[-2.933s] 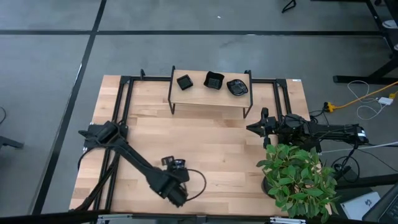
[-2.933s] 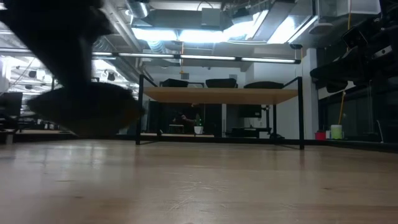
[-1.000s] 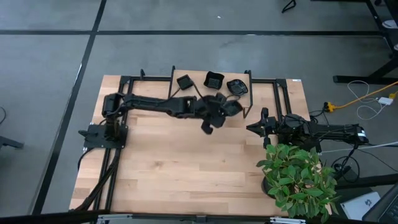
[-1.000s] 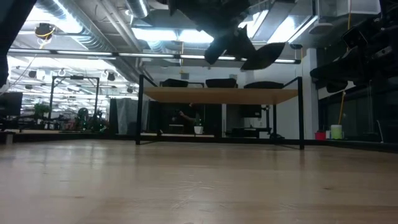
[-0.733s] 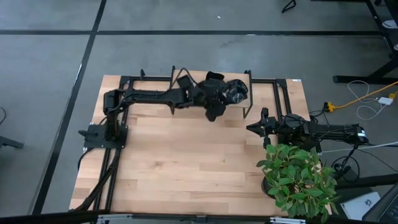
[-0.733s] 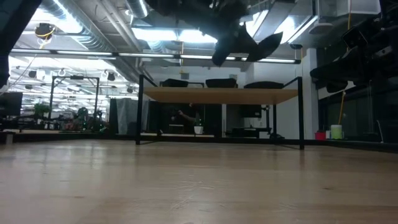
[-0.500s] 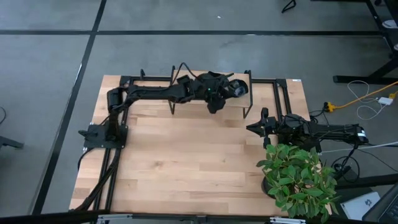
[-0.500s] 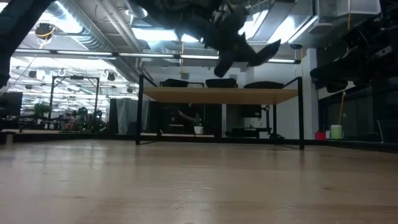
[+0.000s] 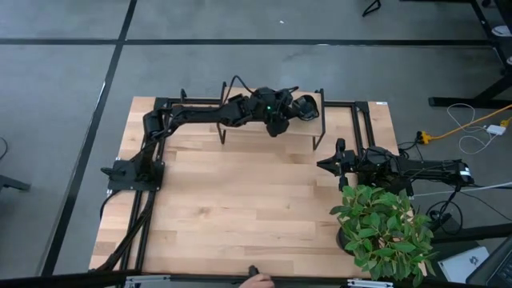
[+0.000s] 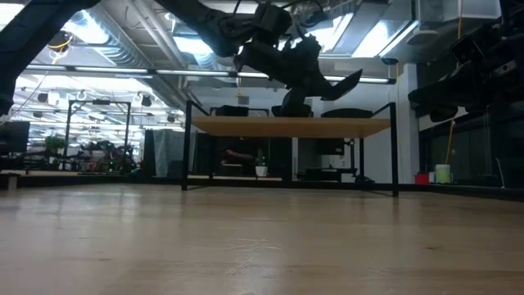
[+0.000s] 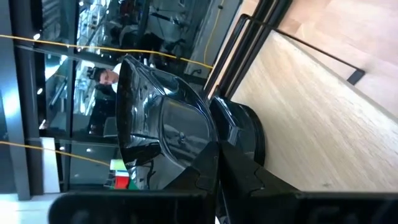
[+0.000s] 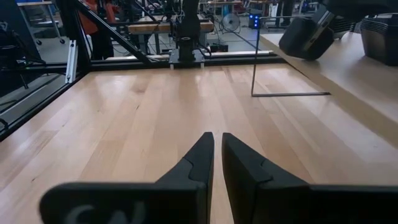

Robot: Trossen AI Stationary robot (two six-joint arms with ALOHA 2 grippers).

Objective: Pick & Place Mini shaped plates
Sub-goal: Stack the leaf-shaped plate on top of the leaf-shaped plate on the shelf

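Your left gripper [image 9: 282, 112] is clamped on a black plate [image 11: 163, 132] over the shelf [image 9: 240, 128] by the table's far edge.

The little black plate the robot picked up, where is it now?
The little black plate is pinched in the left gripper, held above the small wooden shelf at the table's far edge, right by another plate already sitting there.

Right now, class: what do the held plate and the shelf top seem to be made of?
The plate in the left gripper: glossy black, probably glazed ceramic or hard plastic, since it mirrors the room lights. The shelf top: pale matte wood, with visible grain, on a thin black frame, apparently metal.
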